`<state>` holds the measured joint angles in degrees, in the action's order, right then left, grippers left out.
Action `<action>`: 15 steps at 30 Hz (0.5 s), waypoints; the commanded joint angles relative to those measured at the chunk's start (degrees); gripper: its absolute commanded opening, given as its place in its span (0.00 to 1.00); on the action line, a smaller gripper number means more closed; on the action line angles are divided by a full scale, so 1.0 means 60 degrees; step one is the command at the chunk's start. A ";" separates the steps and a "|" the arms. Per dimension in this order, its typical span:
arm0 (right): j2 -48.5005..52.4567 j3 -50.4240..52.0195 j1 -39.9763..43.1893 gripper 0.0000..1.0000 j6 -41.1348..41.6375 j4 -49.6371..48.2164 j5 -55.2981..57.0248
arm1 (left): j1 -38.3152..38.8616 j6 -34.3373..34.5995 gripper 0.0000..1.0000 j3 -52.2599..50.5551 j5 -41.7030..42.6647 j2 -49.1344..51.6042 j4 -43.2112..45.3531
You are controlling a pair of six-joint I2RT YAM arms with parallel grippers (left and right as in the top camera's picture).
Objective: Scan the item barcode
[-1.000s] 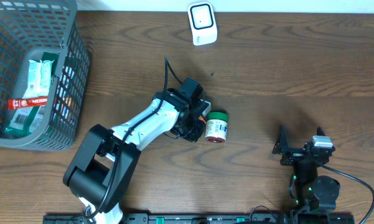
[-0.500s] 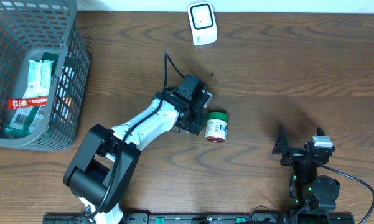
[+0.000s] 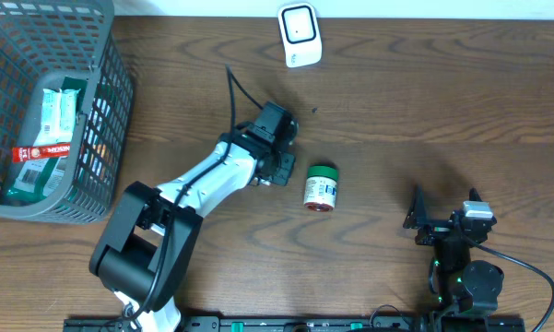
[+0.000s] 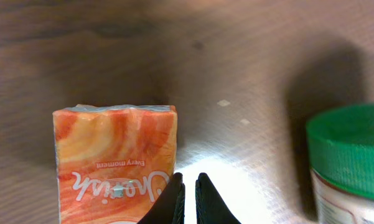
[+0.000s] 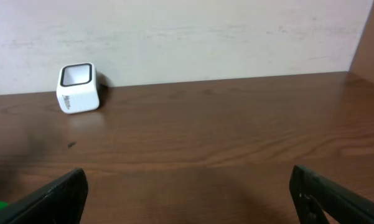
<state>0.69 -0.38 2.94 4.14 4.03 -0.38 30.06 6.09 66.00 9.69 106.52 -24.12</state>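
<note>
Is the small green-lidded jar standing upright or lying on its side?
Lying on its side: overhead, the small green-lidded jar shows lid rim and label lengthwise.

- The overhead view is bright and even, and everything in it looks sharp. The wooden table (image 3: 424, 92) has a soft shine.
- A faint dark shadow lies on the wood at the right middle of that view.
- The left wrist view is dim and partly blurry. The orange pack (image 4: 115, 165) is in focus.
- A white glare spot sits at the lower middle there. Dark shadows fall above the pack and above the jar.
- The right wrist view is bright and mostly clear. The white scanner (image 5: 78, 87) throws a small shadow. The black fingers (image 5: 43, 199) in the bottom corners are fuzzy.
</note>
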 commanded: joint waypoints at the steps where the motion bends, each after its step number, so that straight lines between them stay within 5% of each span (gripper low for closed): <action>1: -0.0051 0.0015 0.0066 0.99 0.0124 0.0025 0.0018 | -0.0262 0.0368 0.10 0.0109 -0.0160 0.0076 0.0007; 7: -0.0051 0.0015 0.0066 0.99 0.0124 0.0025 0.0018 | -0.0357 0.0361 0.17 0.0244 0.0124 -0.0601 -0.0007; 12: -0.0051 0.0015 0.0066 0.99 0.0124 0.0025 0.0018 | -0.0357 0.0339 0.43 0.0244 0.0120 -0.1373 -0.0051; 15: -0.0051 0.0015 0.0066 0.99 0.0124 0.0025 0.0018 | -0.0346 -0.0131 0.48 0.0244 0.0117 -0.1406 -0.0153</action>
<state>0.69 -0.38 2.92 4.14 4.03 -0.38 27.97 7.42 66.22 10.35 98.61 -24.32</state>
